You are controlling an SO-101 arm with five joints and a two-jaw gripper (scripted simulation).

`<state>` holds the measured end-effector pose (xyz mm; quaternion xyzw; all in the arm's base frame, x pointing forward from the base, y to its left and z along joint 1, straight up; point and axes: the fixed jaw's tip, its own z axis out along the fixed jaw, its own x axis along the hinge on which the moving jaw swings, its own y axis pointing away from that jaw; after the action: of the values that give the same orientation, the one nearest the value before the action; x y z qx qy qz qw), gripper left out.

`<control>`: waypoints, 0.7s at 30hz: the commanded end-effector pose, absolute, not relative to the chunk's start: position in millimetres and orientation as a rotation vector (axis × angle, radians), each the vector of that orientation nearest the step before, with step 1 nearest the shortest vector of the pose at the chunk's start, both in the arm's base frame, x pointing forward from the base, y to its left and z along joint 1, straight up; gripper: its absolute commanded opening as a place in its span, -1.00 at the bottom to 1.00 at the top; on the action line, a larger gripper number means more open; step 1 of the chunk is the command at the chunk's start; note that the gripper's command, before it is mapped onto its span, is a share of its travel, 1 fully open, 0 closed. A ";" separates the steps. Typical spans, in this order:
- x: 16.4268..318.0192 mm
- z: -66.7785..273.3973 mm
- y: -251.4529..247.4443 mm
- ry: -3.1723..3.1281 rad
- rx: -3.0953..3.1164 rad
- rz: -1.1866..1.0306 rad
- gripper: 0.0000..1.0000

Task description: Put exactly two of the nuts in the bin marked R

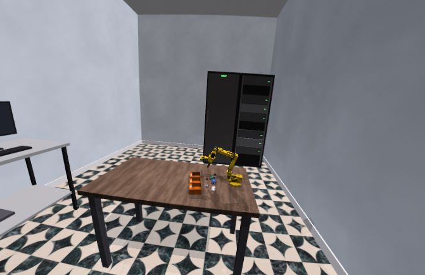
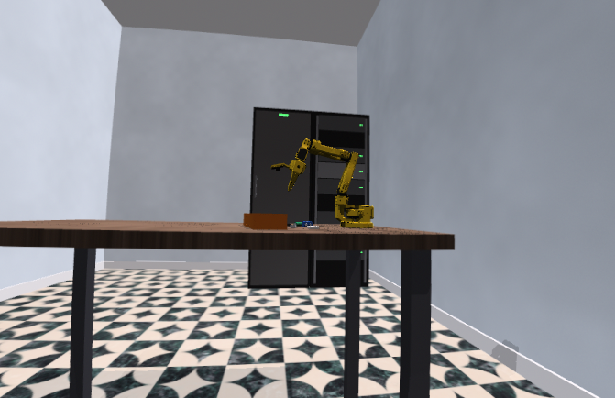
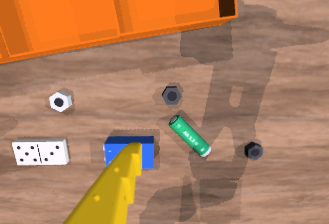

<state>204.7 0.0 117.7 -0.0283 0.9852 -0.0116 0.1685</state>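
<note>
Three nuts lie on the wooden table [image 1: 147, 181] [image 2: 129, 234], seen in the wrist view: a light grey nut [image 3: 60, 101] to the left, a dark nut [image 3: 171, 95] in the middle, and another dark nut [image 3: 253, 150] to the right. The orange row of bins [image 1: 194, 191] [image 2: 265, 221] [image 3: 175, 22] lies just beyond them; I see no letter marks on it. My gripper [image 1: 204, 161] [image 2: 280, 177] is open and empty, high above the small things. Its yellow fixed jaw [image 3: 117, 185] covers part of a blue block [image 3: 147, 150].
A green battery [image 3: 189, 135] lies between the two dark nuts. A white domino [image 3: 40, 152] lies left of the blue block. The arm's base [image 1: 234, 180] [image 2: 355, 216] stands near the table's right edge. A black server rack [image 1: 235, 116] stands behind the table.
</note>
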 end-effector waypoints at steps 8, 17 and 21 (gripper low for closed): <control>247.2 127.7 1.8 2.629 -0.170 -0.060 1.00; 248.8 127.8 1.9 2.623 -0.173 -0.061 1.00; 248.8 127.8 1.9 2.623 -0.173 -0.061 1.00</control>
<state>243.4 0.4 118.0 -0.0570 0.9720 -0.0205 0.2272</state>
